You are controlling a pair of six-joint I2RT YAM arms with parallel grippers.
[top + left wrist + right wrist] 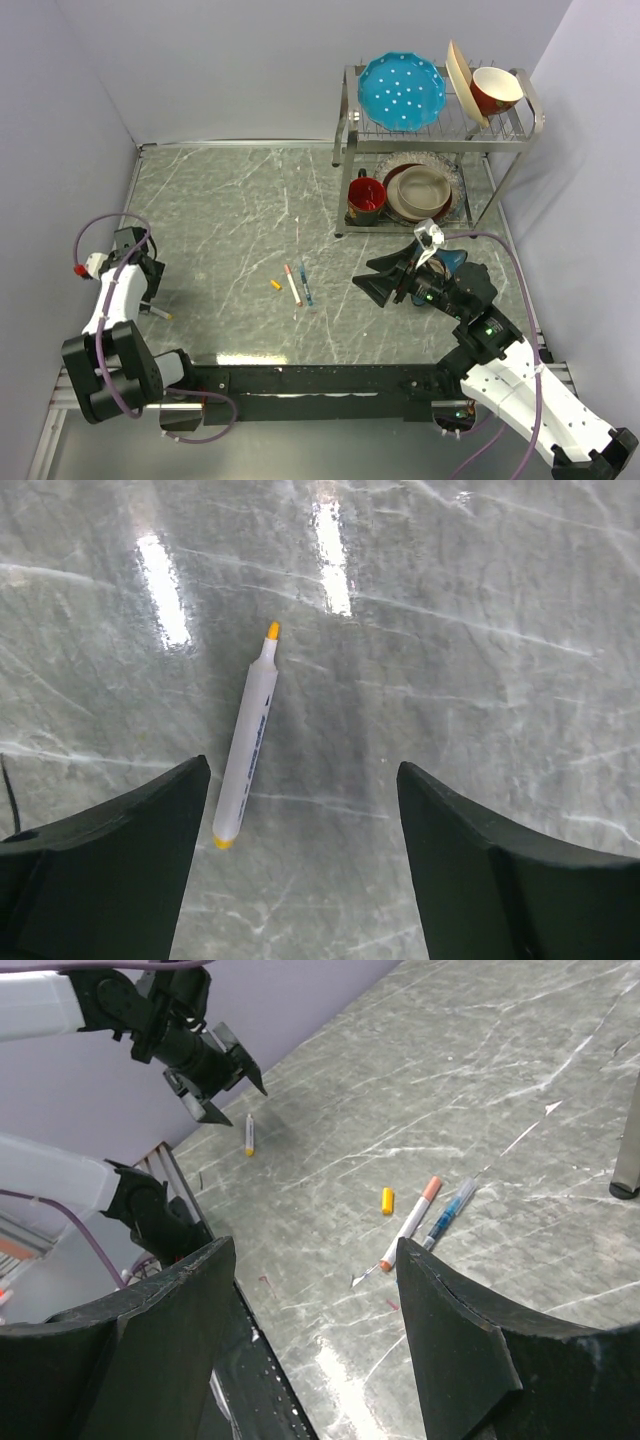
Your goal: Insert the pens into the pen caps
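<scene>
Your left claw [302, 775] is spread wide with nothing in it. The yellow-tipped pen [248, 750] lies flat on the tabletop [500, 630] in the gap. It has a white barrel and no cap, and its tail end is just beside one finger [150, 825]. Its tip points away from the claw. I cannot tell whether that finger touches it.

Your right claw [312, 1250] is also wide apart and holds nothing. It is on the right side of the tabletop and faces the middle. Three things lie out in front of it, well apart from its fingers. The yellow cap [387, 1200] lies alone, just beside the salmon-capped pen [410, 1222]. That pen has a white barrel, and the blue pen [450, 1215] lies alongside it, nearly parallel and very close. I cannot tell whether the two pens touch. This group is in the middle of the tabletop, well apart from the yellow-tipped pen at the left edge.

At the far right corner is a rack [347, 110] with plates, bowls and a mug.
</scene>
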